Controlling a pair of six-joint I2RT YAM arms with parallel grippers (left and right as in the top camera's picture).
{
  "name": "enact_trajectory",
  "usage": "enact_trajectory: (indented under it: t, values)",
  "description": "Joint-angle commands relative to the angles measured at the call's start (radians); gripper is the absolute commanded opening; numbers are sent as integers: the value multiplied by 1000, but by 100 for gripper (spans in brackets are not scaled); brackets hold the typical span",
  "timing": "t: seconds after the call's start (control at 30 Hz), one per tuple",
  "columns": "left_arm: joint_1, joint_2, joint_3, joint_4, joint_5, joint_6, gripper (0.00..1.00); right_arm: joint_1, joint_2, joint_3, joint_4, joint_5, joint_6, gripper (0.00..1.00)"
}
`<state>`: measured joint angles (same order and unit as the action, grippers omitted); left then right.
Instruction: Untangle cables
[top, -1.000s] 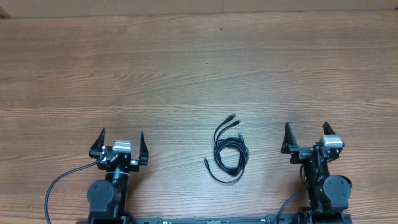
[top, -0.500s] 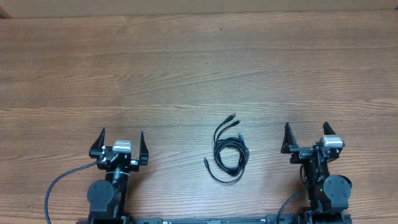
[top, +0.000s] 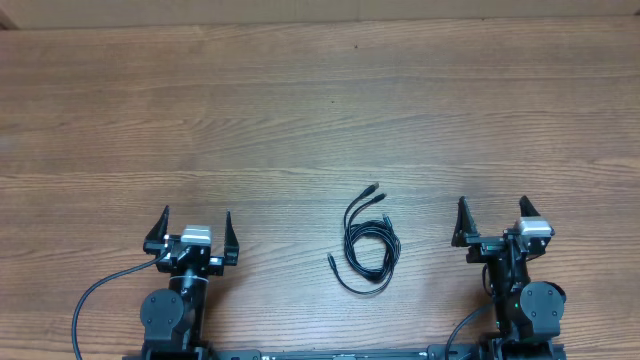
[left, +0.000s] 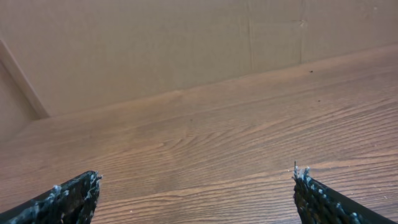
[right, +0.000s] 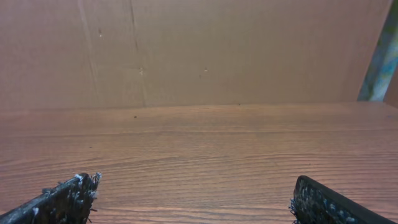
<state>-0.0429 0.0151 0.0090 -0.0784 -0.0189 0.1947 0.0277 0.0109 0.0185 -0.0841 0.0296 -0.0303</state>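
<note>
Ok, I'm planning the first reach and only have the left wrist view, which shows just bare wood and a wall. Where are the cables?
Observer: The cables lie in one small coil on the table, between the two arms and nearer the right gripper.
Operator: Any loose ends to grab?
Observer: Two plug ends stick out on the far side of the coil, and a third pokes out on its left side.
Operator: Is the right gripper ready?
Observer: Its jaws stand open and hold nothing, and it sits off to the right of the coil without touching it.
</note>
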Motion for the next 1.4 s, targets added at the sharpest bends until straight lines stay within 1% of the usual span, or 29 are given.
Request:
enact_trajectory:
  t: [0.0, 0.6, 0.63, 0.73, 0.83, 1.0, 1.37]
  values:
    - [10, -11, -4, 1, 12, 19, 100, 4, -7, -11, 3, -5, -5, 100]
    - [10, -11, -4, 21, 35, 18, 100, 4, -7, -11, 3, -5, -5, 100]
    - [10, -11, -4, 35, 72, 18, 100, 4, -7, -11, 2, -5, -5, 100]
    - [10, -11, -4, 98, 254, 19, 100, 4, -7, -11, 3, -5, -5, 100]
    - [10, -11, -4, 137, 325, 14, 100, 4, -7, -11, 3, -5, -5, 100]
    - [10, -11, -4, 138, 323, -80, 100, 4, -7, -11, 2, -5, -5, 100]
    - [10, -11, 15, 108, 323, -197, 100, 4, -7, -11, 2, -5, -5, 100]
